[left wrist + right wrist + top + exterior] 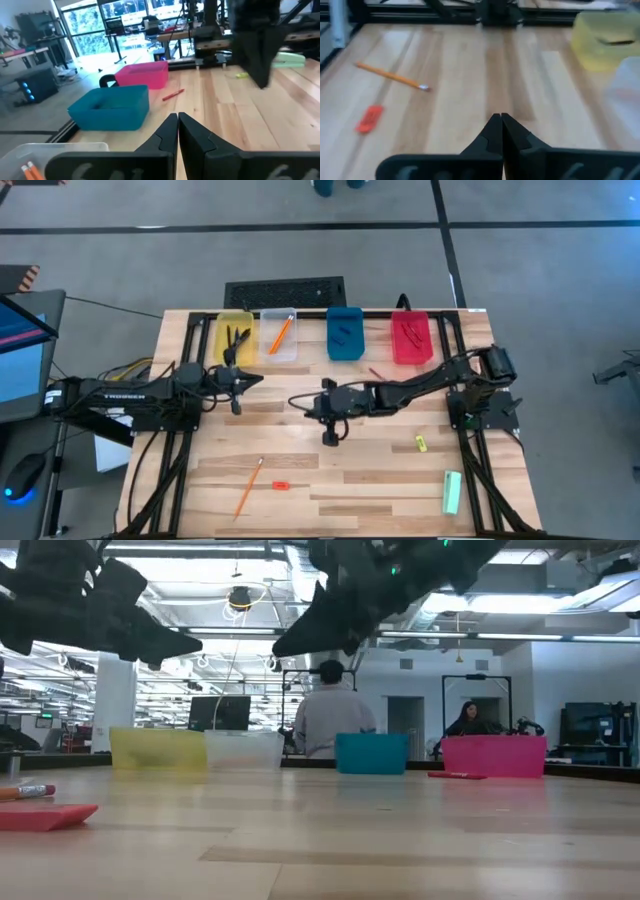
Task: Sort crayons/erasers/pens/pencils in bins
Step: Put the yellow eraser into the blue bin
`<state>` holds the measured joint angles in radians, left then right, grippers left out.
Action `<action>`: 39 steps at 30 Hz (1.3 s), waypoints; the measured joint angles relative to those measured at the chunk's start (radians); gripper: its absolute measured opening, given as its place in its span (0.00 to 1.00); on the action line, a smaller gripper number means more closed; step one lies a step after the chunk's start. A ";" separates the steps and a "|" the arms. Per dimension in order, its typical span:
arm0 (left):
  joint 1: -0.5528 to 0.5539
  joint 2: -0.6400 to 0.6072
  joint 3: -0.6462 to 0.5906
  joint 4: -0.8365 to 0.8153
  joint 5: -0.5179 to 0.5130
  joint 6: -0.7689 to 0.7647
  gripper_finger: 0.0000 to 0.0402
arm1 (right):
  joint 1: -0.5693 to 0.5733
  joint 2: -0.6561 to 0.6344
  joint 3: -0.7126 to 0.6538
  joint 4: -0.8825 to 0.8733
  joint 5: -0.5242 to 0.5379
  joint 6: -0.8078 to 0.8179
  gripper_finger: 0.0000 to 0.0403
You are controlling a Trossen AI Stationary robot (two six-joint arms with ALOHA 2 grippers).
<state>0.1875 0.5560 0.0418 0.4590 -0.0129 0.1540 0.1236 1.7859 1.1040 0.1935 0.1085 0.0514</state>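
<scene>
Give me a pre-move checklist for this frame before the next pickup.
1. Left hand empty and shut: ok.
2. Right hand empty and shut: ok.
3. Both hands raised off the table: ok.
4. Pencil and red eraser lying free on the table, unblocked: ok.
5. All items sorted: not ok; yellow eraser and a crayon beside the red bin remain out.
6. Bins upright in a row: ok.

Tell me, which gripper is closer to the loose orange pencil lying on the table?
The right gripper. It hangs over the table's middle, with the pencil off to one side of it, nearer the front edge. The left gripper sits farther back, close to the yellow bin.
</scene>
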 joint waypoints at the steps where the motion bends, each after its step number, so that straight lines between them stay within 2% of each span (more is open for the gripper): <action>1: 0.000 0.000 -0.001 0.005 0.000 0.004 0.02 | 0.013 0.000 0.009 -0.031 0.000 0.021 0.02; 4: 0.000 0.000 -0.001 0.009 -0.008 0.017 0.02 | 0.055 0.003 0.046 -0.135 0.013 0.090 0.02; 10: 0.000 0.000 -0.001 0.004 -0.012 0.023 0.02 | 0.154 0.002 0.154 -0.371 0.161 0.251 0.02; 15: 0.000 0.000 -0.001 0.003 -0.018 0.022 0.02 | 0.216 0.002 0.216 -0.456 0.246 0.339 0.02; 21: 0.000 0.000 -0.001 -0.033 -0.013 -0.019 0.02 | 0.264 0.002 0.229 -0.457 0.312 0.368 0.02; 29: 0.000 0.000 -0.001 -0.088 -0.010 -0.010 0.02 | 0.325 0.002 0.229 -0.582 0.317 0.516 0.02; 31: 0.000 0.000 -0.001 -0.088 -0.010 -0.007 0.02 | 0.349 0.002 0.229 -0.672 0.312 0.616 0.02; 36: 0.000 0.000 -0.001 -0.088 -0.009 -0.028 0.02 | 0.420 0.002 0.229 -0.968 0.196 0.995 0.02; 39: 0.000 0.000 -0.001 -0.088 0.009 -0.023 0.02 | 0.486 0.001 0.208 -1.138 0.176 1.201 0.02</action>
<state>0.1875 0.5564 0.0410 0.3714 -0.0039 0.1308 0.6092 1.7870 1.3118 -0.9450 0.2846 1.2523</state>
